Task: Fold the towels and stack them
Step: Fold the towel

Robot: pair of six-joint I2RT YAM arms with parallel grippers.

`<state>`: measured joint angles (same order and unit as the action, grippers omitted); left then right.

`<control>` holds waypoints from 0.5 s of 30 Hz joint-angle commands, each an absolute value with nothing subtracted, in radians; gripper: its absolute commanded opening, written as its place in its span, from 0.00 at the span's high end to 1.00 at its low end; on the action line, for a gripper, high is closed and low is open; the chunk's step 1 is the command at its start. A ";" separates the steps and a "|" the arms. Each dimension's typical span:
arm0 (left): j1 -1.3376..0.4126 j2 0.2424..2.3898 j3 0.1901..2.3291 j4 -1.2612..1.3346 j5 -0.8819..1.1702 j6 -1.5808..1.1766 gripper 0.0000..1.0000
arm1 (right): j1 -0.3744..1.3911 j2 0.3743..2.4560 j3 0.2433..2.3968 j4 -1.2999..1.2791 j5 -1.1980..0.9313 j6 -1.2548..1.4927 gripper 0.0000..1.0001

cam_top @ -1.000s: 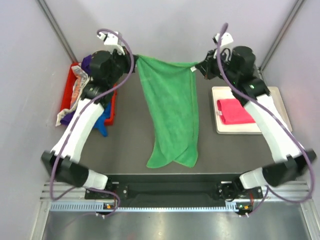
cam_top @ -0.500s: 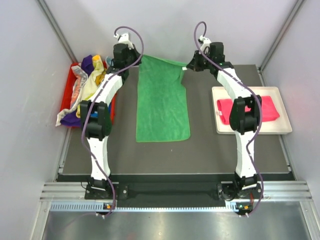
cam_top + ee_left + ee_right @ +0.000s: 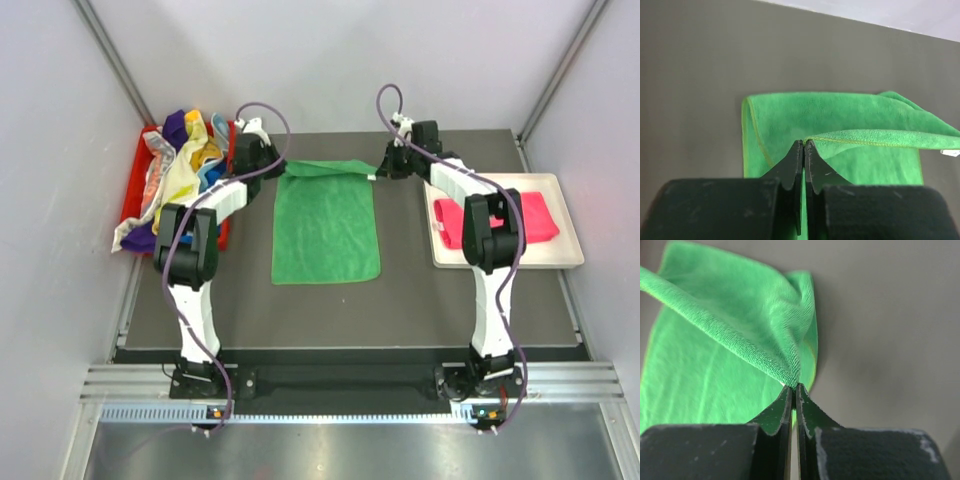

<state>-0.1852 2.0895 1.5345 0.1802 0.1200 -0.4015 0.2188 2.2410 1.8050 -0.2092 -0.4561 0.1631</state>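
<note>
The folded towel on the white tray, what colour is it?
The folded towel is bright pink, best seen in the top external view.

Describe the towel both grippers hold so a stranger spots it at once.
Look at the dark table. At its middle, between the red bin and the white tray, lies the green towel. It alone is plain green and spread out, its far corners pinched by the left gripper and right gripper.

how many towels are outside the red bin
2: the green towel spread mid-table, the pink towel folded on the white tray. Others pile in the red bin, uncountable.
</note>
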 commanded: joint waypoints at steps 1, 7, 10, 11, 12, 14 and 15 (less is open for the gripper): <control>-0.190 1.922 1.424 0.317 0.077 -0.434 1.00 | 0.248 2.054 1.743 -0.195 -0.342 0.080 1.00; -0.224 1.783 1.247 0.344 0.009 -0.457 1.00 | 0.305 1.929 1.592 -0.199 -0.198 0.043 1.00; -0.242 1.720 1.189 0.337 -0.054 -0.469 1.00 | 0.336 1.869 1.540 -0.210 -0.103 0.023 1.00; -0.251 1.694 1.175 0.336 -0.067 -0.472 1.00 | 0.348 1.856 1.531 -0.218 -0.082 0.015 1.00; -0.258 1.680 1.154 0.324 -0.084 -0.474 1.00 | 0.363 1.844 1.510 -0.225 -0.065 0.008 1.00; -0.270 1.649 1.132 0.318 -0.112 -0.476 1.00 | 0.379 1.813 1.490 -0.238 -0.008 0.008 0.99; -0.273 1.640 1.106 0.314 -0.120 -0.480 1.00 | 0.397 1.803 1.468 -0.244 -0.005 -0.026 1.00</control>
